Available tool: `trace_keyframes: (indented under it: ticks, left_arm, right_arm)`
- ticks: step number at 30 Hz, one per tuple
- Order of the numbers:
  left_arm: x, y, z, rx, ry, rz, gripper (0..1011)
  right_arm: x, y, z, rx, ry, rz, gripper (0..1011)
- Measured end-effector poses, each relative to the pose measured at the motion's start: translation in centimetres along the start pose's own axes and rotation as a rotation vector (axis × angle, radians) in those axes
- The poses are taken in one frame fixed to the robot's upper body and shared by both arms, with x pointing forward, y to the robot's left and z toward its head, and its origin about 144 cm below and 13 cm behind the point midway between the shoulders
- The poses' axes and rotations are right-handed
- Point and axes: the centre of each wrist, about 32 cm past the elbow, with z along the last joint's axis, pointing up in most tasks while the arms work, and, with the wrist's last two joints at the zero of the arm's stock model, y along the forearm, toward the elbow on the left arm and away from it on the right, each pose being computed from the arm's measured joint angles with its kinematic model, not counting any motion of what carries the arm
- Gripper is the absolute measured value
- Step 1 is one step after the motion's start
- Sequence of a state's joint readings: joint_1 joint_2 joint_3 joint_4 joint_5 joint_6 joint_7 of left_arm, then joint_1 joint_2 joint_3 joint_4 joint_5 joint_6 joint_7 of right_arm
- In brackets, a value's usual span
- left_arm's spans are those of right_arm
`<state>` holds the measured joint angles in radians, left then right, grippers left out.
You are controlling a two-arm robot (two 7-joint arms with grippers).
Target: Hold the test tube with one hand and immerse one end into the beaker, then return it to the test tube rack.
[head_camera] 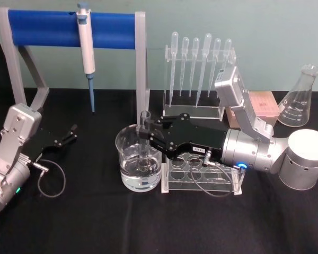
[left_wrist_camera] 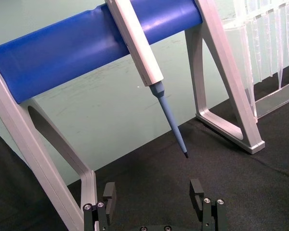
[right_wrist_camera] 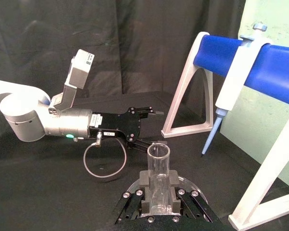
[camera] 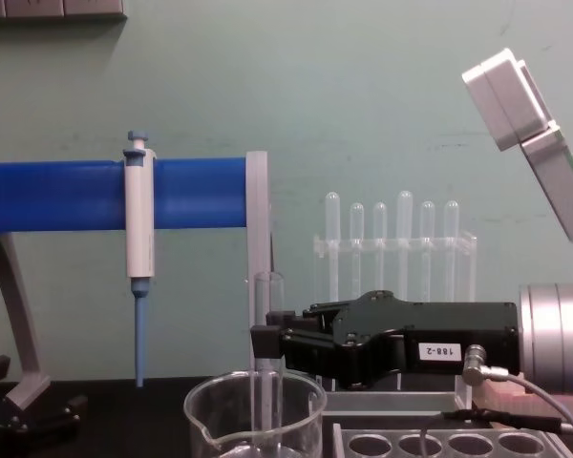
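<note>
Glass test tube (head_camera: 145,120) vertical, rim up, base in beaker (head_camera: 126,159), clamped by right end effector (head_camera: 144,138), left end effector (head_camera: 66,136) apart

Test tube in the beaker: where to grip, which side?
Upper part below the rim, side-on from the robot's right, as the right gripper holds it. The test tube stands upright with its lower end inside the beaker, leaving only the top free.

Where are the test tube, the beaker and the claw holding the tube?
test tube (camera: 268,303): chest view, upper wall below the open rim.
beaker (head_camera: 123,159): head view, left glass wall.
right gripper (head_camera: 147,138): head view, between its fingertips, shut on the test tube.
</note>
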<state>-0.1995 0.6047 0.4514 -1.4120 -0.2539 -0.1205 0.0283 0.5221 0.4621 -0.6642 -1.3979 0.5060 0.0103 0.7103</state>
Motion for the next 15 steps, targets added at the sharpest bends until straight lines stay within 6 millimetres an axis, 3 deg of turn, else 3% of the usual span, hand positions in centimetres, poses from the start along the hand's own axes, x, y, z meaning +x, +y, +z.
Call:
trace_keyframes:
  ticks: [15]
  left_arm:
    - [0.0,0.0,0.0,0.0,0.0,0.0,1000]
  right_arm:
    - [0.0,0.0,0.0,0.0,0.0,0.0,233]
